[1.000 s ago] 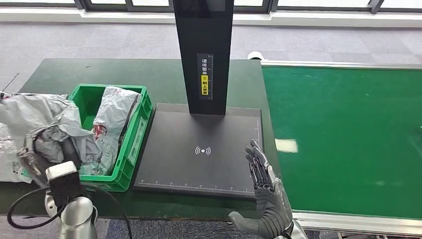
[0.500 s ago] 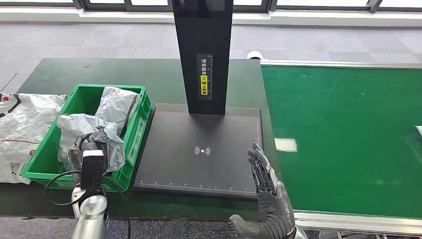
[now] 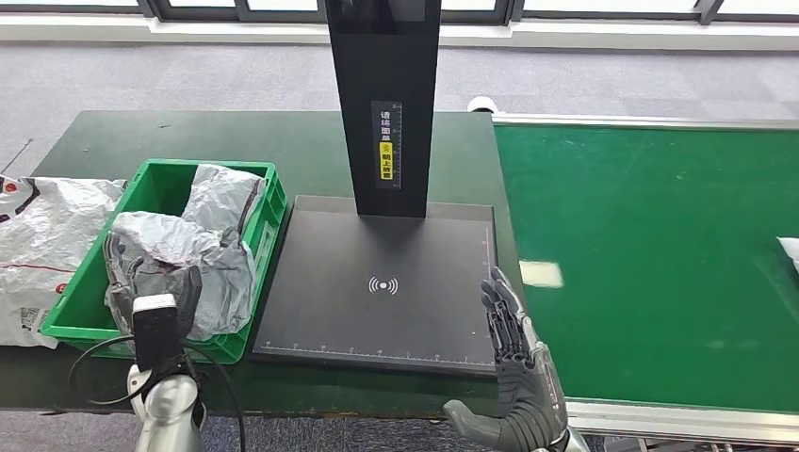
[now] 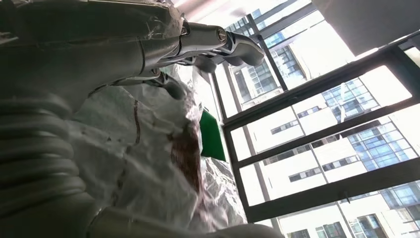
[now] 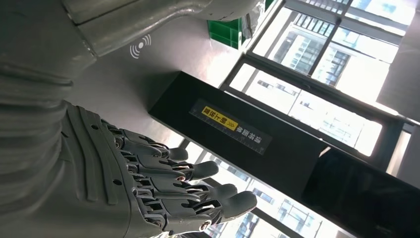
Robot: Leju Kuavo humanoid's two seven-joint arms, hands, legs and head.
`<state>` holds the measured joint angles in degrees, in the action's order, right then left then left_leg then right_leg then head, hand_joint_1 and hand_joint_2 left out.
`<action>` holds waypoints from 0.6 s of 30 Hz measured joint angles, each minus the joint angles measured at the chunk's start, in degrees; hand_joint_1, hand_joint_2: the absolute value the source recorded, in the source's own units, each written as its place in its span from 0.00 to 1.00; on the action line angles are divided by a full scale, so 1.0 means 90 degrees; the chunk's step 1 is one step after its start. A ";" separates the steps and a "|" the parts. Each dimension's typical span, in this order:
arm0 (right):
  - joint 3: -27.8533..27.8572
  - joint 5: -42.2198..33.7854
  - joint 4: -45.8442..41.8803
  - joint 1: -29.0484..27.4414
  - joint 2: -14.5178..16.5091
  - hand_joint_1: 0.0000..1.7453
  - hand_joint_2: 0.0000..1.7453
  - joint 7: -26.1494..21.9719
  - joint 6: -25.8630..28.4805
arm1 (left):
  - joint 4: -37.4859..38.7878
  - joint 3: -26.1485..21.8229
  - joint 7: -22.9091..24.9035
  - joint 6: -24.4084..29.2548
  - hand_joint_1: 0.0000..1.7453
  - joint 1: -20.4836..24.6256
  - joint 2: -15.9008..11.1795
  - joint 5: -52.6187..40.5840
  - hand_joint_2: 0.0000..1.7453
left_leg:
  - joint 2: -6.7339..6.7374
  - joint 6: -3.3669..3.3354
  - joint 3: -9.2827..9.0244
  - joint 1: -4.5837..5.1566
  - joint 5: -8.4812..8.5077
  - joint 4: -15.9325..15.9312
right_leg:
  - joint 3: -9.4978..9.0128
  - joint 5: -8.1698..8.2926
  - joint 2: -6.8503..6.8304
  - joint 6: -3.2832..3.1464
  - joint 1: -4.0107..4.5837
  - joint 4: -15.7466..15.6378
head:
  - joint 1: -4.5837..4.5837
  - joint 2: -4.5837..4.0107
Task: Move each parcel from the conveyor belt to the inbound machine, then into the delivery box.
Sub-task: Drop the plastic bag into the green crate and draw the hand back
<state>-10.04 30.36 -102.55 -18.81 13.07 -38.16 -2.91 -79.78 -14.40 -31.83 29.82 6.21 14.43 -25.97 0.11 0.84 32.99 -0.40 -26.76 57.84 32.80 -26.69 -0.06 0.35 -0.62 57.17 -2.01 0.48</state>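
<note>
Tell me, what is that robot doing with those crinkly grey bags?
The robot is sorting parcels. Its left hand holds a grey parcel down in the green box, beside another parcel already in there. Its right hand is open and holds nothing, at the edge of the black scanner plate. One more parcel is showing at the far edge of the green belt.

A white wireless-signal sign [image 3: 383, 284] is printed in the middle of the black scanner plate [image 3: 320, 311], and a ruler scale [image 3: 377, 352] runs along its near edge. The black post [image 3: 384, 56] carries a vertical label [image 3: 386, 144] with Chinese characters, white above and on a yellow patch below, too small to read.
</note>
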 joint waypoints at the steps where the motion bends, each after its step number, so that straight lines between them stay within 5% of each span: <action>1: 0.0002 0.0000 0.0000 0.0000 0.0000 0.00 1.00 0.0000 -0.0003 | -0.0038 0.0000 -0.0012 0.0020 0.00 -0.0019 0.0008 0.0013 0.00 | 0.0000 0.0000 0.0000 0.0000 0.0000 0.0000 | 0.0000 0.0000 0.0000 0.0000 0.0000 0.0000 | 0.0000 0.0000; 18: 0.0006 0.0001 0.0002 0.0086 0.0002 0.00 1.00 -0.0029 -0.0038 | -0.0397 0.0000 -0.0045 0.0346 0.00 -0.0273 0.0097 0.0205 0.00 | 0.0000 0.0000 -0.0001 0.0000 0.0000 0.0000 | -0.0001 -0.0001 -0.0001 0.0000 0.0000 0.0000 | 0.0000 0.0000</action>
<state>-9.99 30.37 -102.54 -18.04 13.09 -38.42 -3.26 -83.36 -14.40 -32.24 32.93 3.76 15.30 -24.13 0.11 0.84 32.99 -0.40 -26.76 57.84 32.78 -26.70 -0.07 0.35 -0.62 57.17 -2.01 0.48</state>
